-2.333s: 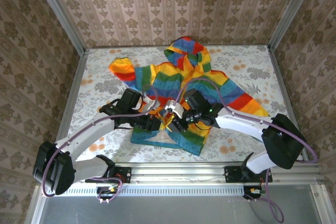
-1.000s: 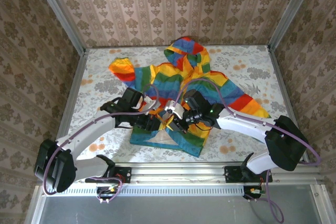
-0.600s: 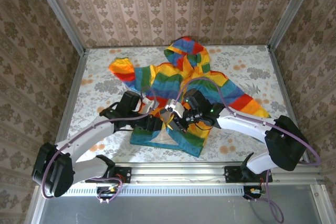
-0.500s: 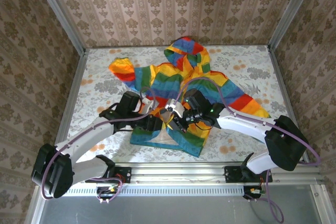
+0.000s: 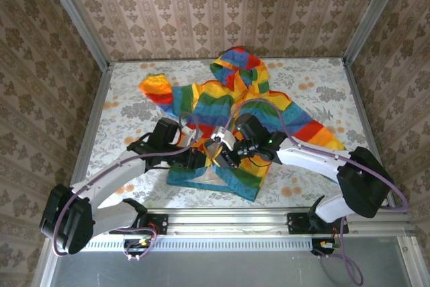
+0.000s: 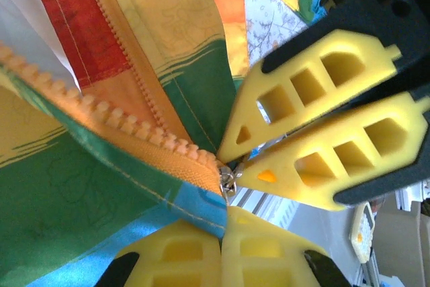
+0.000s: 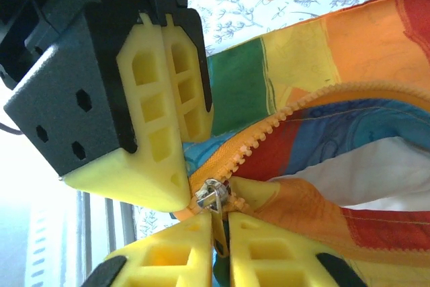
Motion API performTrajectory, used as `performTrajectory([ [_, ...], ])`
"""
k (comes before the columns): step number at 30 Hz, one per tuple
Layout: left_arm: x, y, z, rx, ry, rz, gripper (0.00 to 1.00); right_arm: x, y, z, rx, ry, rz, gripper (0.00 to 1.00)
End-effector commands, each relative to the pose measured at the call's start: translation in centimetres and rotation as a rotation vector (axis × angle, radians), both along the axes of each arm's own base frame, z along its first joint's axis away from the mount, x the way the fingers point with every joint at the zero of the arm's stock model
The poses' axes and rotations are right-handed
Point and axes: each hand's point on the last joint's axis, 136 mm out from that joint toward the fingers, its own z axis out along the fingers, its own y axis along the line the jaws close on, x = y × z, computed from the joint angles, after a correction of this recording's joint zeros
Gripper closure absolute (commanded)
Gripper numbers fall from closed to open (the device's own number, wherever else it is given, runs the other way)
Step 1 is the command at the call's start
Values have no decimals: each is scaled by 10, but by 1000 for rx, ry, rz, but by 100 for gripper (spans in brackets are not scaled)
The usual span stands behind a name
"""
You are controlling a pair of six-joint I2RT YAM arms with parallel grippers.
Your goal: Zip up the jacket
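Note:
The rainbow-striped jacket (image 5: 222,99) lies face up on the table, its front parted towards the hem. Both grippers meet at the zipper's lower end. My left gripper (image 5: 200,159) (image 6: 227,214) is shut on the blue bottom edge of the jacket (image 6: 80,186), just under the metal slider (image 6: 228,181). My right gripper (image 5: 220,158) (image 7: 222,214) is slightly open around the pull tab hanging from the slider (image 7: 213,195). Orange zipper teeth (image 7: 289,115) run away unjoined above the slider. The right gripper's fingers (image 6: 316,85) taper onto the slider from the upper right.
The floral tablecloth (image 5: 127,109) shows around the jacket. One sleeve (image 5: 156,87) stretches to the back left, the other (image 5: 316,132) to the right, and the hood (image 5: 238,65) lies at the back. A metal rail (image 5: 228,216) borders the near edge.
The left gripper stays close to the slider. The right gripper stays at the zipper's lower end. The jacket has not moved.

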Motion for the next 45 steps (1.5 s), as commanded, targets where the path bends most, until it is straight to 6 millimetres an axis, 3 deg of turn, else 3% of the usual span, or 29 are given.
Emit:
performTrajectory([
  [1, -4, 0, 6, 3, -14, -40, 100, -12, 16, 16, 49, 17, 103, 80],
  [6, -5, 0, 7, 8, -10, -54, 100, -15, 22, 14, 62, 36, 131, 82],
  [15, -8, 3, 3, 32, -8, -66, 100, -7, 17, 7, -3, 20, 91, 100],
  [21, -10, 6, 0, 61, 0, -82, 100, 20, -3, -3, -138, -69, -67, 100],
  [28, -14, 8, 0, 85, 5, -127, 100, 16, -3, -8, -151, -42, -33, 100],
  [34, -15, 9, 1, 95, -9, -154, 100, -14, 15, 10, 13, 20, 140, 75],
  [45, -15, 9, 5, 101, -30, -185, 100, -10, 4, 11, 15, -174, 165, 66],
])
